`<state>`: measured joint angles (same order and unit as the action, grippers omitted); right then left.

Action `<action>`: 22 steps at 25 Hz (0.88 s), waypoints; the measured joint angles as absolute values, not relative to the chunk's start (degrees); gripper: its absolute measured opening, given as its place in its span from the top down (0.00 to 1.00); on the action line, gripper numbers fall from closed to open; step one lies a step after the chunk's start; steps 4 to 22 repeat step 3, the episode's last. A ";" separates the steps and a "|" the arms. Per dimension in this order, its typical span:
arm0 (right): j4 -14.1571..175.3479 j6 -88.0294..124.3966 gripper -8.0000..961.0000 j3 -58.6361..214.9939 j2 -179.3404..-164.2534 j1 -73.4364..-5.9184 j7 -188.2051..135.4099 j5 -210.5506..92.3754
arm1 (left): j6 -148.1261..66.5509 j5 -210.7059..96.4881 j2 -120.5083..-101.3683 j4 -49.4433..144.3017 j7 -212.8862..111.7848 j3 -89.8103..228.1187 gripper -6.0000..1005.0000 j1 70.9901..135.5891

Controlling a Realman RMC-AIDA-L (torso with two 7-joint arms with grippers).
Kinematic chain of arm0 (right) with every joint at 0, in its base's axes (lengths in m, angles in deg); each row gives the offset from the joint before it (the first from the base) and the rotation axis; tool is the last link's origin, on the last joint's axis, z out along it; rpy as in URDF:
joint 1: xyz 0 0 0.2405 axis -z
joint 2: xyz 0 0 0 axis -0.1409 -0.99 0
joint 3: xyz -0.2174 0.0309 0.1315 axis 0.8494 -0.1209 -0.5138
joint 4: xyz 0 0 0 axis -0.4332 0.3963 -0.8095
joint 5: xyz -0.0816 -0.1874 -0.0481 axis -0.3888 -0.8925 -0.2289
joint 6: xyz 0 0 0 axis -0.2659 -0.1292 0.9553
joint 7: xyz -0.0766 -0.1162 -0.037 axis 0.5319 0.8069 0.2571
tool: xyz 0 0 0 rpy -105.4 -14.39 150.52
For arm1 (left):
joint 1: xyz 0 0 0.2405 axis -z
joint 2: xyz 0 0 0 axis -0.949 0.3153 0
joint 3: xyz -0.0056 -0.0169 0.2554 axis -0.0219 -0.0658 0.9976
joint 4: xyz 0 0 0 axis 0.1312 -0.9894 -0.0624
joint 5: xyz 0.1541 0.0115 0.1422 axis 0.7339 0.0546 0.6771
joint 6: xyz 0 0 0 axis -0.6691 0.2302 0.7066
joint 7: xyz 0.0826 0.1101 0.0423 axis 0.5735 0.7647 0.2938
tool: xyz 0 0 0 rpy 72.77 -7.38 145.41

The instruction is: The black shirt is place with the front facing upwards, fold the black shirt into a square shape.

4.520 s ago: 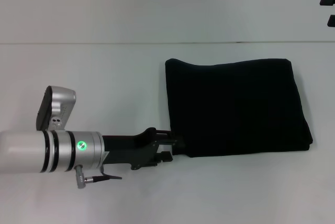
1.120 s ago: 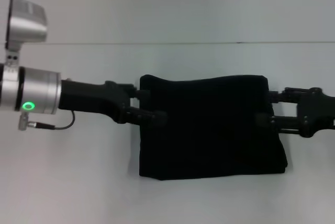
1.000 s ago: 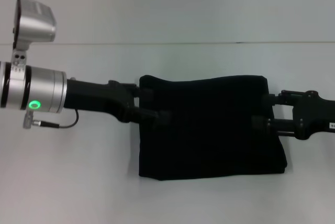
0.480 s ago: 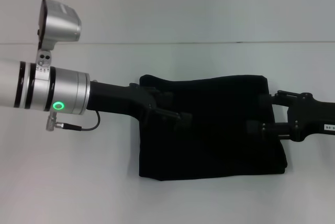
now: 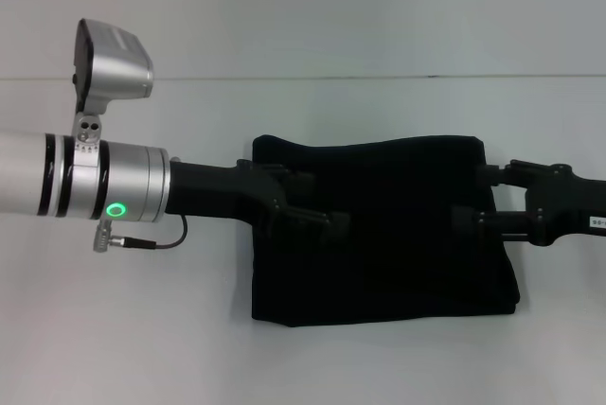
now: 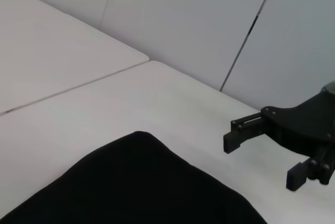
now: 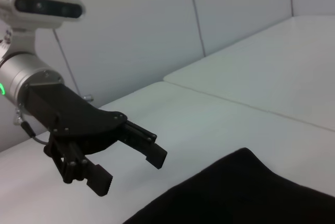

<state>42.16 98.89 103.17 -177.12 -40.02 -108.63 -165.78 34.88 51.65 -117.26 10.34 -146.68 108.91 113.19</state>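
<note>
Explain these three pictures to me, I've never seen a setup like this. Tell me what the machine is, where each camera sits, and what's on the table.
This is a two-armed robot folding clothes. The head view looks down from the robot's head. The black shirt, already folded to a rough rectangle, lies on a white table. The left gripper reaches over the shirt's left side and the right gripper over its right edge. The other two pictures come from cameras on the wrists, so each shows the opposite arm: the left wrist view shows the right gripper, the right wrist view the left gripper. Both are open and hold nothing, above the shirt.
</note>
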 joint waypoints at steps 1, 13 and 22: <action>42.24 98.99 0.02 103.23 -176.82 -40.01 -109.28 -165.83 | 34.65 51.67 -117.32 10.35 -146.67 108.89 0.06 113.16; 42.30 99.81 0.02 103.34 -176.34 -39.85 -109.98 -165.89 | 34.39 51.62 -117.36 10.47 -146.68 108.72 0.06 113.09; 42.30 99.81 0.02 103.34 -176.34 -39.85 -109.98 -165.89 | 34.39 51.62 -117.36 10.47 -146.68 108.72 0.06 113.09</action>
